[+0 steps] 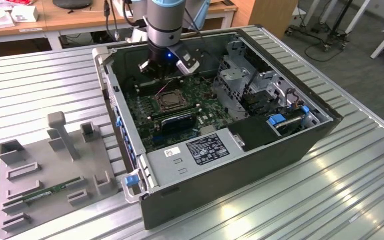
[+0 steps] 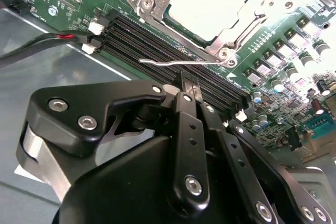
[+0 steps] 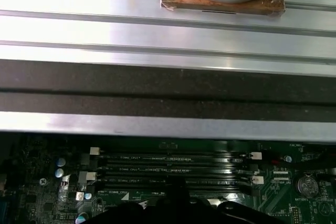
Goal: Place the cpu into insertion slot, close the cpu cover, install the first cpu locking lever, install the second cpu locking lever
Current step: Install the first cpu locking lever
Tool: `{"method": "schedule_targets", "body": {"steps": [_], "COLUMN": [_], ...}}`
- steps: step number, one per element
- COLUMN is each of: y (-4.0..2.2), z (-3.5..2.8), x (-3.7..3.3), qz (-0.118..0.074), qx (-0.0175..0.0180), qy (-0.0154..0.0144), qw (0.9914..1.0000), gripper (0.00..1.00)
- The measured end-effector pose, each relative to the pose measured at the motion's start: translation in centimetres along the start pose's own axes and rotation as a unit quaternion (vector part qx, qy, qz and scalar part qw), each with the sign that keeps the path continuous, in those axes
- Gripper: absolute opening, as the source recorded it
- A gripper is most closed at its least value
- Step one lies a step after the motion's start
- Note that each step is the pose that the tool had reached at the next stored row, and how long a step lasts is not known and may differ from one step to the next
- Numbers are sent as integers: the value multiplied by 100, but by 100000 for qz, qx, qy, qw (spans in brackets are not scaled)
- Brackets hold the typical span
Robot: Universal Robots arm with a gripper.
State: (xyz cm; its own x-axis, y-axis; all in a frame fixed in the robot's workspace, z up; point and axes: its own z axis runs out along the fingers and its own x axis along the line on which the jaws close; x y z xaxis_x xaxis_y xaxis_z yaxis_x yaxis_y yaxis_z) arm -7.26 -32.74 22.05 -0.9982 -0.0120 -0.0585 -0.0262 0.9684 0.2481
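Your arm is a smooth silver-grey tube with a pale blue cap at its joint. Below it sits a black wrist block with a small blue light glowing on it. A light grey box is bolted to the side on the exterior view's right. In the second wrist view, your hand is matte black throughout, built from rounded knuckle plates and straight link bars with small holes along them. Silver socket-head screws stud the joints, and a bare metal sleeve shows behind one knuckle.
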Motion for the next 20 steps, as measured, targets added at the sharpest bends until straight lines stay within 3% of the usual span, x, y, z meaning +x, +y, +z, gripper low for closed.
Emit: {"method": "schedule_targets", "body": {"steps": [7,20], "y": [-10,-17], "z": [-10,-25], "x": [-44,-52], "qz": [3,3], "qx": [7,-6], "qy": [8,-3], "qw": [100000,100000], "gripper": [11,11]}}
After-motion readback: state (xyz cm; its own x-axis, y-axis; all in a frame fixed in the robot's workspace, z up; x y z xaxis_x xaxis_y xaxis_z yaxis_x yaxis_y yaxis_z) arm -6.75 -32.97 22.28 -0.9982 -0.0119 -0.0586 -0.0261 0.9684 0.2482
